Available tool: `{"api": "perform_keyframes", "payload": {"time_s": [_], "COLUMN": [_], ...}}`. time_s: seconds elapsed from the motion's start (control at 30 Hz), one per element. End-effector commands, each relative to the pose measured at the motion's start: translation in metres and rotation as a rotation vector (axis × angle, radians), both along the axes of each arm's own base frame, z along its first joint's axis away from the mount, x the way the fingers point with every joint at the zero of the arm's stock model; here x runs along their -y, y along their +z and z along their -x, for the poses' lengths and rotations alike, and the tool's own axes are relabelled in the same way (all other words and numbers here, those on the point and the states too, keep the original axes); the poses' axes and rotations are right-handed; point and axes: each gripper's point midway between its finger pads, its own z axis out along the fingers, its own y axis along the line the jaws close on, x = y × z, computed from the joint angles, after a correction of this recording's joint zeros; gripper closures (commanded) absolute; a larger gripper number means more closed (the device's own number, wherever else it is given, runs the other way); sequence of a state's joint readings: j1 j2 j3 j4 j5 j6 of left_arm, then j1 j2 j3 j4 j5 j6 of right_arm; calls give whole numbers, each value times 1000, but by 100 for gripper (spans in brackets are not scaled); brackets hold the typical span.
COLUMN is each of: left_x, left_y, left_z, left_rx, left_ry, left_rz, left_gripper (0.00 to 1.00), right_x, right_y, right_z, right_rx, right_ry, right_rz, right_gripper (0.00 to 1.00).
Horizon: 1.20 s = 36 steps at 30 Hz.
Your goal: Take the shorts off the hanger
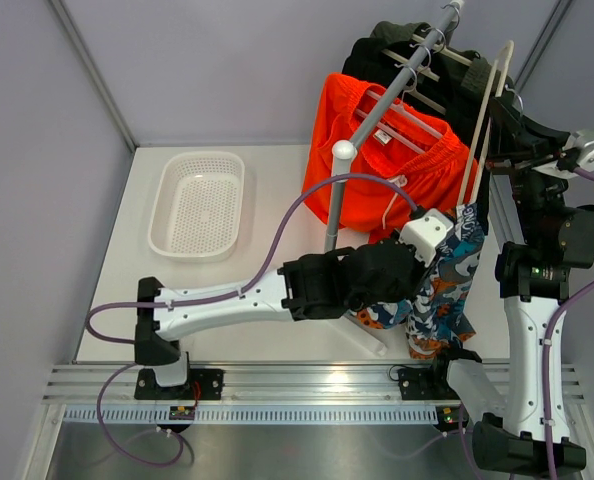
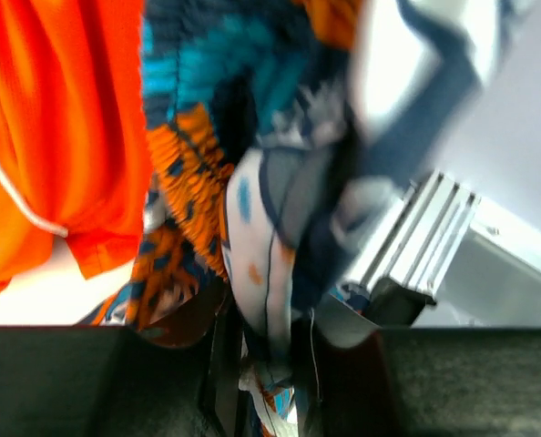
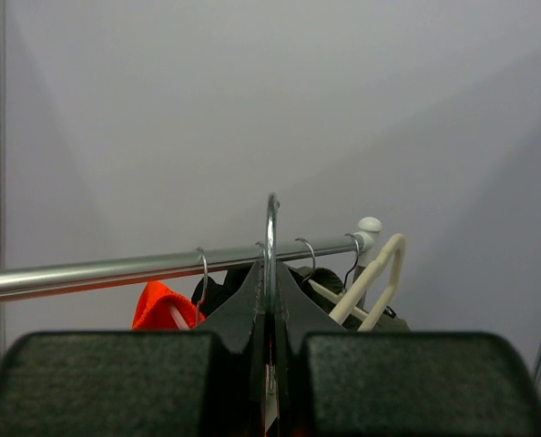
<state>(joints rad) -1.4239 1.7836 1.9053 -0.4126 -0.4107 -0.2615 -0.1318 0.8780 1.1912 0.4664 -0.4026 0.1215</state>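
not much done yet tbh: the patterned shorts (image 1: pixel 442 290) aren't off the hanger (image 3: pixel 270 228) yet. they're hung from it just right of the rail (image 1: pixel 427 50), with the right gripper (image 3: pixel 270 296) fingers pressed together on its hook. the left gripper (image 2: pixel 261 364) looks clamped on the patterned fabric, so a pull-off is judged next. the orange shorts (image 1: pixel 397 160) are left untouched on the rail. the white basket (image 1: pixel 162 215), well left of the rail, is seen with nothing in it.
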Motion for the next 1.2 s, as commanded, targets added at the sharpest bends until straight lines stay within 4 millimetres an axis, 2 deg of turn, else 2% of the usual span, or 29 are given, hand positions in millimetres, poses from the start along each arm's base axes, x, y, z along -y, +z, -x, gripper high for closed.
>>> {"api": "perform_keyframes", "payload": {"time_s": [0.0, 0.03, 0.07, 0.13, 0.17, 0.2, 0.23, 0.27, 0.3, 0.33, 0.43, 0.63, 0.67, 0.77, 0.8, 0.9, 0.93, 0.97, 1.0, 1.03, 1.07, 1.1, 1.17], "left_x": [-24, -26, -30, -38, -41, -44, -51, -56, -60, -68, -82, -123, -137, -167, -186, -230, -254, -275, -290, -312, -334, -348, -367], "left_y": [29, 23, 7, 0, -14, -18, -12, -24, -24, -12, -11, 26, 40, 58, 72, 81, 82, 90, 92, 84, 90, 84, 86], "left_z": [17, 23, 27, 39, 43, 46, 50, 51, 53, 55, 58, 68, 68, 67, 67, 55, 50, 37, 30, 24, 10, 4, -8], "left_rx": [-10, -18, -30, -52, -61, -66, -64, -70, -64, -57, -53, -31, -22, -19, -21, -33, -32, -19, -27, -18, 1, 18, 68], "left_ry": [-37, -60, -80, -135, -149, -164, -172, -174, -180, -184, -195, -197, -189, -170, -156, -46, -3, 93, 152, 211, 327, 377, 473], "left_rz": [74, 61, 22, -3, -35, -47, -34, -54, -51, -19, -11, 51, 80, 102, 141, 141, 129, 143, 150, 104, 115, 70, 55], "left_gripper": [74, 73, 73, 73, 73, 74, 77, 78, 79, 79, 83, 97, 98, 100, 100, 100, 100, 100, 100, 100, 100, 100, 100], "right_x": [8, 9, 11, 16, 17, 18, 20, 20, 20, 20, 19, 5, 2, -4, -5, -8, -8, -9, -11, -12, -14, -16, -19], "right_y": [30, 31, 31, 36, 36, 38, 38, 40, 40, 40, 41, 38, 38, 35, 34, 31, 30, 29, 29, 28, 27, 28, 27], "right_z": [19, 18, 15, 13, 10, 9, 8, 6, 7, 7, 8, 19, 25, 37, 40, 47, 50, 53, 55, 57, 58, 62, 64], "right_rx": [88, 87, 82, 86, 84, 88, 86, 88, 90, 90, 91, 80, 85, 85, 88, 86, 85, 84, 83, 79, 73, 75, 67], "right_ry": [-53, -61, -68, -84, -89, -90, -96, -99, -99, -100, -90, -26, -15, 9, 13, 19, 21, 31, 40, 46, 59, 68, 85], "right_rz": [-25, -27, -33, -54, -60, -65, -70, -69, -69, -70, -69, -33, -26, -13, -9, -7, -6, -11, -9, -11, -18, -14, -11], "right_gripper": [100, 100, 100, 100, 100, 100, 100, 100, 100, 100, 100, 100, 100, 100, 100, 100, 100, 100, 100, 100, 100, 100, 100]}}
